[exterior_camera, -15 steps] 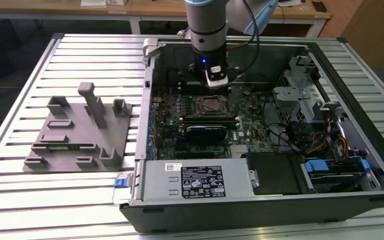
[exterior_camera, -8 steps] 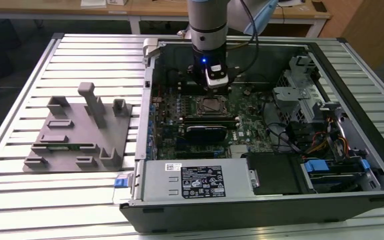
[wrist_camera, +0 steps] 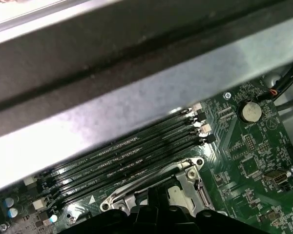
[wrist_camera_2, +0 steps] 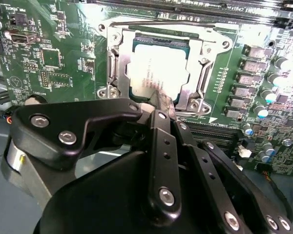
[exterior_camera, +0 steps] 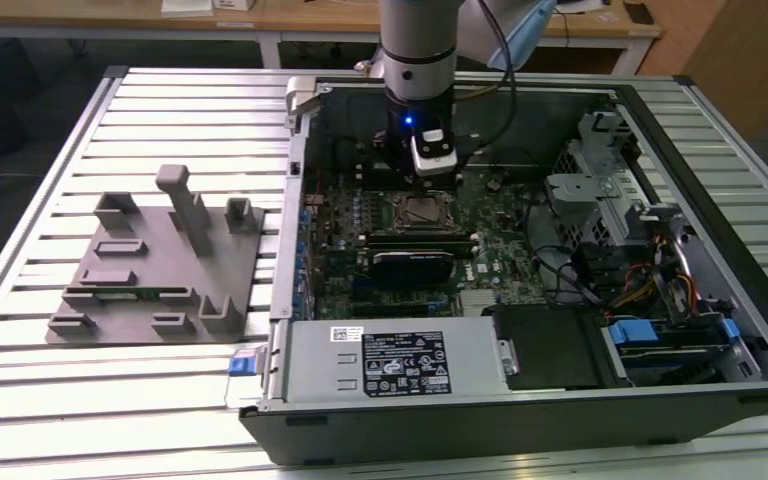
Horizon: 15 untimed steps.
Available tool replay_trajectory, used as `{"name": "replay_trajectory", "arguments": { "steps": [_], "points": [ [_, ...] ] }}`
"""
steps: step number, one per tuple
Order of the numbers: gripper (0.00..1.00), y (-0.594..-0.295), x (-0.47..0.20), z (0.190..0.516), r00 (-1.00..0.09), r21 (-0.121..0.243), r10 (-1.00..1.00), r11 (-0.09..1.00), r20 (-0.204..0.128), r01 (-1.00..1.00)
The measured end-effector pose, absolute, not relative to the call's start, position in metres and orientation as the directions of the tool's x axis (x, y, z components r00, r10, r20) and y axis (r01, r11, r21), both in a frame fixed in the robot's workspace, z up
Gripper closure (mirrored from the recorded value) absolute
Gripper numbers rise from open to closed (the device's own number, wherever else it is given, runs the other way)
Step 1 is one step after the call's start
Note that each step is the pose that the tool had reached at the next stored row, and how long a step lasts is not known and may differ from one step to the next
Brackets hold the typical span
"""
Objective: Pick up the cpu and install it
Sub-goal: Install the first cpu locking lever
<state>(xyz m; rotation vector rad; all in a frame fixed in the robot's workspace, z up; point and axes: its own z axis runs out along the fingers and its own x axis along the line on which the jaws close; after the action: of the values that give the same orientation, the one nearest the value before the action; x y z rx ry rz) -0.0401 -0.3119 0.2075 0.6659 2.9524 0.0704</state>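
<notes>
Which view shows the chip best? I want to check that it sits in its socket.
The second wrist view: the chip faces the camera, lying flat inside the socket frame, just beyond the tool. The exterior view shows it small, below the arm. The first wrist view catches the frame's edge.

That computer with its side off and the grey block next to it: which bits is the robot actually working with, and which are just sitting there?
Part of the job:
- cpu, lying in its socket on the motherboard
- gripper, right above the cpu

Just lying about:
- grey fixture on the table, outside the case
- power supply
- memory slots
- drive cables
</notes>
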Motion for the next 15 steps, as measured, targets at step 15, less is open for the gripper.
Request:
{"name": "replay_trajectory", "arguments": {
  "steps": [15],
  "points": [
    [0.89, -0.326, -0.036, 0.207, -0.897, 0.07, 0.43, 0.902, -0.101, 0.425]
  ]
}}
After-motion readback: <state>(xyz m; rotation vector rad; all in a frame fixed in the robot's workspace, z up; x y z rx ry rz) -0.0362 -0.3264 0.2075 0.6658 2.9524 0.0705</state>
